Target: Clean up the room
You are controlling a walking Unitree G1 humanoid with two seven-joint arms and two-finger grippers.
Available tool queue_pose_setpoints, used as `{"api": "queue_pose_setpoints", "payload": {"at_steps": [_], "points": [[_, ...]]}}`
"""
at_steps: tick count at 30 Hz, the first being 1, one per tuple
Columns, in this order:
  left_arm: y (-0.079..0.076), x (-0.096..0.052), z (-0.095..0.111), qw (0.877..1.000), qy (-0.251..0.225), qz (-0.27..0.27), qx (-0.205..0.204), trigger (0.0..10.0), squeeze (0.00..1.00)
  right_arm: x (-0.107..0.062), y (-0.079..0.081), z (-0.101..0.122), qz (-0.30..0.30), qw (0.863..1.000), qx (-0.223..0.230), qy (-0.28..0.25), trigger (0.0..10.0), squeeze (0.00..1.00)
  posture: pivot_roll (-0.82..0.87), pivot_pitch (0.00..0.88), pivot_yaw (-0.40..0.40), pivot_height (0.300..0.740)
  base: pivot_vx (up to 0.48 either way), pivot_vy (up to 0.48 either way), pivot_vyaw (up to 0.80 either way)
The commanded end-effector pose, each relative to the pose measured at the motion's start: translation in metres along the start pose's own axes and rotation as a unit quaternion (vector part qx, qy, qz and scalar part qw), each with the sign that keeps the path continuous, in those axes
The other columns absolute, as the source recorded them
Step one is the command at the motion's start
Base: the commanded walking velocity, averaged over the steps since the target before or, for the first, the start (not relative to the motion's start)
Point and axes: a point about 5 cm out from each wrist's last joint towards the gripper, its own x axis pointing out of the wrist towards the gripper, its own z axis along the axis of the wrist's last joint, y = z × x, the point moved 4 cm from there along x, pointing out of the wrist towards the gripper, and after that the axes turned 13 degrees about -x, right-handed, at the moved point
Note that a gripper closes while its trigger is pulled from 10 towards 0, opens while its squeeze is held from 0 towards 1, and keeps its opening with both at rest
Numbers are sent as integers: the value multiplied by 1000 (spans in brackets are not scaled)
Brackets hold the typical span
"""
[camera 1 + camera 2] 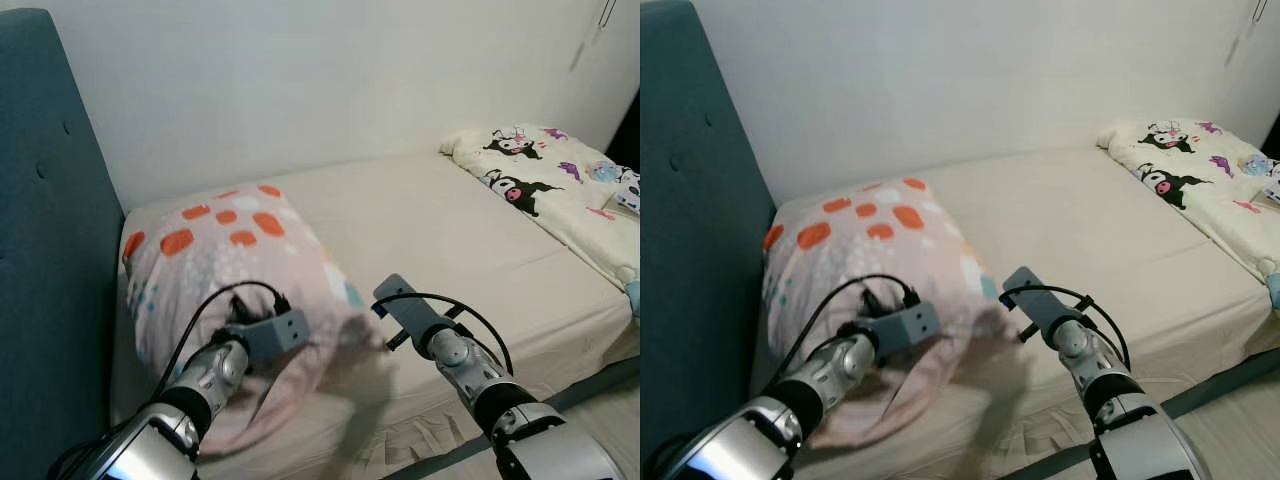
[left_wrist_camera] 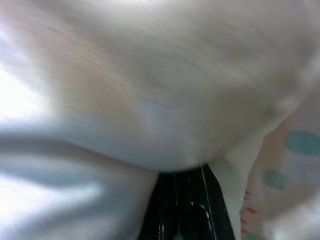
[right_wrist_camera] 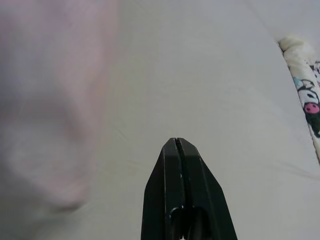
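Both of my silver arms reach forward over the near edge of the bed [image 1: 450, 230]. My left end effector [image 2: 182, 175] is buried in the pillow [image 1: 215, 270] (pink case, orange spots); its fingers are pressed together, though I cannot tell whether fabric is caught between them. My right end effector [image 3: 178, 145] is clenched on nothing, hovering above bare sheet just right of the pillow. That pillow lies at the bed's left end against the teal headboard [image 1: 45, 250]. A cartoon-print blanket [image 1: 550, 175] lies bunched at the far right.
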Motion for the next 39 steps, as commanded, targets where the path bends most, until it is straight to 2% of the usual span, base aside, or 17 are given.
{"api": "queue_pose_setpoints", "payload": {"at_steps": [1, 2, 3, 8, 9, 12, 15, 17, 23, 25, 27, 28, 30, 31, 32, 34, 39], "points": [[-10, -5, -12, 999, 16, -26, 7, 6549, 0, -1, 12, -2, 18, 999, 39, 3, 10000, 0, -25, 259, -35, 561, 0, 0, 0], [-20, -11, -25, 998, 32, -50, 17, 8588, 0, -2, 24, -2, 39, 997, 61, -1, 10000, 0, -27, 260, -32, 561, 0, 0, 0], [-20, -11, -25, 998, 32, -50, 17, 8588, 0, -2, 24, -2, 39, 997, 61, -1, 10000, 0, -27, 260, -32, 561, 0, 0, 0], [-39, -35, -73, 990, 91, -96, 39, 9333, 0, -10, 65, -6, 85, 991, 102, -8, 10000, 0, -24, 266, -34, 561, 0, 0, 0], [-42, -45, -89, 987, 110, -100, 53, 10000, 0, -14, 80, -9, 97, 988, 117, -5, 10000, 0, -24, 267, -38, 561, 0, 0, 0], [-42, -51, -100, 985, 126, -104, 64, 10000, 0, -17, 91, -10, 105, 986, 129, -5, 10000, 0, -24, 267, -38, 561, 0, 0, 0], [-30, -54, -110, 983, 137, -88, 86, 10000, 0, -20, 105, -4, 118, 983, 140, -19, 10000, 0, -27, 275, -42, 561, 0, 0, 0], [-30, -54, -110, 983, 137, -88, 86, 10000, 0, -20, 105, -4, 118, 983, 140, -19, 10000, 0, -27, 275, -42, 561, 0, 0, 0], [4, -47, -109, 984, 135, -48, 105, 10000, 0, -21, 108, -2, 117, 980, 161, -24, 10000, 0, -26, 268, -44, 561, 0, 0, 0], [4, -47, -109, 984, 135, -48, 105, 10000, 0, -21, 108, -2, 117, 980, 161, -24, 10000, 0, -26, 268, -44, 561, 0, 0, 0], [9, -45, -103, 988, 117, -58, 86, 10000, 0, -23, 112, -2, 124, 977, 172, -27, 10000, 0, -27, 267, -40, 561, 0, 0, 0], [11, -44, -97, 992, 93, -72, 49, 10000, 0, -26, 117, -3, 133, 972, 190, -31, 10000, 0, -25, 263, -36, 561, 0, 0, 0], [11, -44, -97, 992, 93, -72, 49, 10000, 0, -26, 117, -3, 133, 972, 190, -31, 10000, 0, -25, 263, -36, 561, 0, 0, 0], [8, -46, -89, 992, 58, -109, -12, 10000, 0, -30, 125, -3, 147, 966, 211, -37, 10000, 0, -23, 261, -34, 561, 0, 0, 0], [8, -46, -89, 992, 58, -109, -12, 10000, 0, -30, 125, -3, 147, 966, 211, -37, 10000, 0, -23, 261, -34, 561, 0, 0, 0], [3, -62, -81, 980, 0, -174, -96, 10000, 0, -40, 142, -7, 171, 956, 235, -43, 10000, 0, -14, 261, -32, 561, 0, 0, 0], [-4, -78, -83, 970, -20, -211, -120, 10000, 0, -47, 153, -11, 183, 952, 242, -39, 10000, 0, -14, 261, -32, 561, 0, 0, 0]]}}
